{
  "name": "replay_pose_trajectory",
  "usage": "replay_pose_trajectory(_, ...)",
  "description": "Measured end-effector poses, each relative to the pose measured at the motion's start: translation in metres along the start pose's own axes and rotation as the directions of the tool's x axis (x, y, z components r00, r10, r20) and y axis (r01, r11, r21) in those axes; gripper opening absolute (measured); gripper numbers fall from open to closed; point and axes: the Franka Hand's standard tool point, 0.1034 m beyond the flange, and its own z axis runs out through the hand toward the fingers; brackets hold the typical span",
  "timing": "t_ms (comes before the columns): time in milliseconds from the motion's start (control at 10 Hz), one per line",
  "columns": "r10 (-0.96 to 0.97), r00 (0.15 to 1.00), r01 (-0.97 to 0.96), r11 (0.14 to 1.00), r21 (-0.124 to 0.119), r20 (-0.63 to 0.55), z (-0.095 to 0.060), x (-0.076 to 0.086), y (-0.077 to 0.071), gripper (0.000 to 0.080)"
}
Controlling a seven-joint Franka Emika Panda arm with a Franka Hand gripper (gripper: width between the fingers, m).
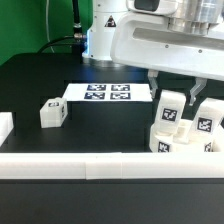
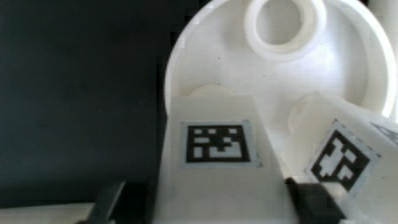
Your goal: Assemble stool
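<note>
Leg [image 2: 221, 150] seemingly upright in gripper [image 2: 206, 198]

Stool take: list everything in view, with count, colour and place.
seat: one, white, round, at the exterior view's right.
gripped leg: one, white, tagged, at the seat.
second leg: one, white, tagged, at the seat, beside the gripped leg.
loose leg: one, white, tagged, alone at the exterior view's left.
marker board: one, white, four tags, flat mid-table.
border rails: two seen, white, near edge and the exterior view's left edge.
table: one, black.
arm: one, white, above the seat.
gripper: one, shut on the gripped leg.
</note>
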Motion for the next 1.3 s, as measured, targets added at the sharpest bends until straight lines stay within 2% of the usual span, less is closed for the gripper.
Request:
replay_pose_trajectory(100, 0.094, 0.996, -0.094, 0.996, 0.007, 0.005, 0.0001, 0.0002, 0.0008, 0.0337)
replay_pose_trajectory(300, 0.287, 0.958, -0.286, 0.955, 0.076, 0.004, 0.0027, 0.0033, 0.0052, 0.0337)
replay_pose_trajectory(400, 0.404, 0.915, -0.403, 0.91, 0.097, 0.013, 0.0029, 0.0036, 0.0062, 0.0337)
replay_pose_trajectory(600, 0.472, 0.881, -0.472, 0.876, 0.102, 0.025, 0.0029, 0.004, 0.0066, 0.0337)
replay_pose_trajectory(900, 0.651, 0.757, -0.653, 0.751, 0.101, 0.056, 0.0033, 0.0042, 0.0073, 0.0337)
replay_pose_trajectory(1100, 0.813, 0.572, -0.82, 0.563, 0.101, 0.106, 0.0044, 0.0053, 0.0087, 0.0337)
replay_pose_trajectory(1200, 0.889, 0.44, -0.896, 0.425, 0.131, 0.128, 0.0054, 0.0082, 0.0086, 0.0337)
replay_pose_trajectory(1300, 0.923, 0.358, -0.931, 0.34, 0.136, 0.144, 0.0049, 0.0088, 0.0064, 0.0337)
